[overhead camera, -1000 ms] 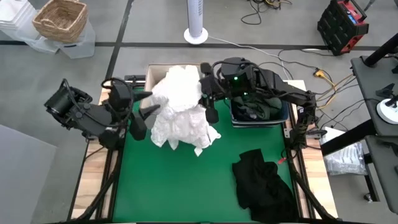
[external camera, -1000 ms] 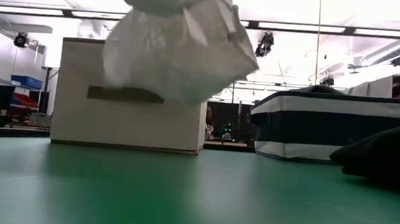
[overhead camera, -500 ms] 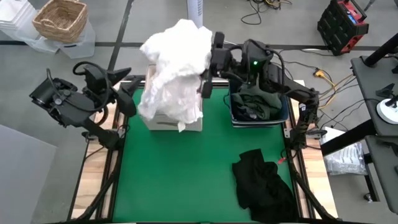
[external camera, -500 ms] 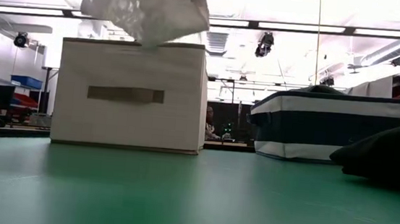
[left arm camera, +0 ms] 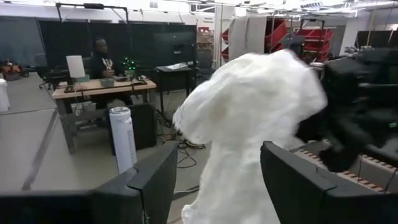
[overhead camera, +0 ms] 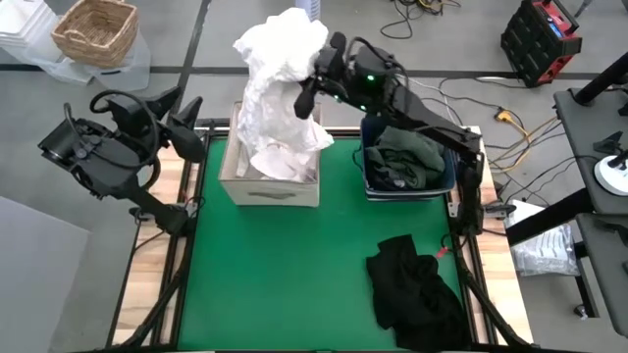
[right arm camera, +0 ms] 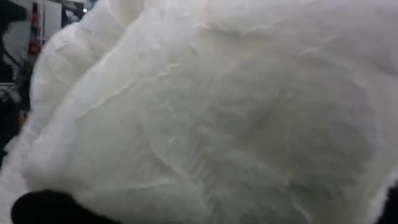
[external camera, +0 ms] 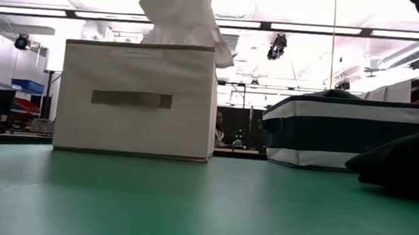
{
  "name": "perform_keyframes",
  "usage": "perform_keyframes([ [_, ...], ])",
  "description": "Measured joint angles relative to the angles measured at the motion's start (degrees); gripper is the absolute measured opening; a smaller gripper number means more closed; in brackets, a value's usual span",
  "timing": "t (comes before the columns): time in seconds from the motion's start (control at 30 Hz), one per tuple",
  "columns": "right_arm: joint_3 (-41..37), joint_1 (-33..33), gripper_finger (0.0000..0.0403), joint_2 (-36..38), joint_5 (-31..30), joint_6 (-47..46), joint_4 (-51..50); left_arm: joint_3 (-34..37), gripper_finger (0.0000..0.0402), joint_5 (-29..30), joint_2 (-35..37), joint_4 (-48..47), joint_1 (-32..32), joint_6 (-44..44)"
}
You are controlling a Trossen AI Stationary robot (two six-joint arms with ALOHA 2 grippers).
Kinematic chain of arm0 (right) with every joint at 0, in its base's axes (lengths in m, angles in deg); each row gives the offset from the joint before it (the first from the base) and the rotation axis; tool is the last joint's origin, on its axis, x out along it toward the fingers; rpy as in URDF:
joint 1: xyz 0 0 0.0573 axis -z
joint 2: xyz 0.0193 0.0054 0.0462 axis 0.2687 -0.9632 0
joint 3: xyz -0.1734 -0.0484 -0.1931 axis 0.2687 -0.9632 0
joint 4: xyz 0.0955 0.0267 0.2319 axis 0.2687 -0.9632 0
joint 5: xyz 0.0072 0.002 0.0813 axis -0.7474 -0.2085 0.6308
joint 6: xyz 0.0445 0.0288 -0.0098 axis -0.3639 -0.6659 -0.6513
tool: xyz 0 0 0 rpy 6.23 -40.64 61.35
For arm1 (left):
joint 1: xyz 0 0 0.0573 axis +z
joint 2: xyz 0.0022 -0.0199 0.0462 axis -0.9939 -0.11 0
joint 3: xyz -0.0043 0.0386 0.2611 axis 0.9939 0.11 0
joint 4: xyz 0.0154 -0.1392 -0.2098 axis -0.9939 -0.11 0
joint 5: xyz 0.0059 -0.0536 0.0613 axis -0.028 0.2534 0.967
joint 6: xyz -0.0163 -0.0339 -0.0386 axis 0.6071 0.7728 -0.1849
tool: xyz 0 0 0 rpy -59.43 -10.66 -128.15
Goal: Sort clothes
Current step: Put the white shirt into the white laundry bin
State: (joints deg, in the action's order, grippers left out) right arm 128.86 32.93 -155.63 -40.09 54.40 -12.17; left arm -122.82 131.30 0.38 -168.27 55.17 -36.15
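A white garment hangs bunched over the open beige fabric box, with my right gripper shut on it beside its upper part. The garment's lower end drops into the box. In the right wrist view the white garment fills the picture. My left gripper stands open off the table's far left corner. Its left wrist view shows the garment well beyond the spread fingers. A dark green garment lies in the navy bin. A black garment lies on the green mat. My right gripper holds the white garment by a bunched fold high on its right side, coming level from the table's right. The dark fingertips show against the fabric. The garment hangs slack below the hold, and its lower end rests inside the beige box.
The navy bin with white stripes stands right of the beige box at the far edge. A wicker basket and a white fan stand on the floor beyond the table. A person sits at a far desk.
My right gripper has carried the white garment up and toward the far edge, from above the mat to above the beige box, where its lower end now drops in. My left gripper, open, has drawn back from the garment toward the table's left edge and turned.
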Motion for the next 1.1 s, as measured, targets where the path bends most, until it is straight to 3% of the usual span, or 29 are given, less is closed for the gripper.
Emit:
perform_keyframes([
  [0.3,0.00,2.43,0.0063,-6.44,6.36,-10.80,5.82,0.00,0.0208,-0.01,0.22,-1.79,0.00,0.00],
  [1.1,0.00,2.97,0.0063,-16.43,8.13,-10.76,-23.36,0.24,0.0208,-0.37,0.11,-4.09,0.00,0.47],
])
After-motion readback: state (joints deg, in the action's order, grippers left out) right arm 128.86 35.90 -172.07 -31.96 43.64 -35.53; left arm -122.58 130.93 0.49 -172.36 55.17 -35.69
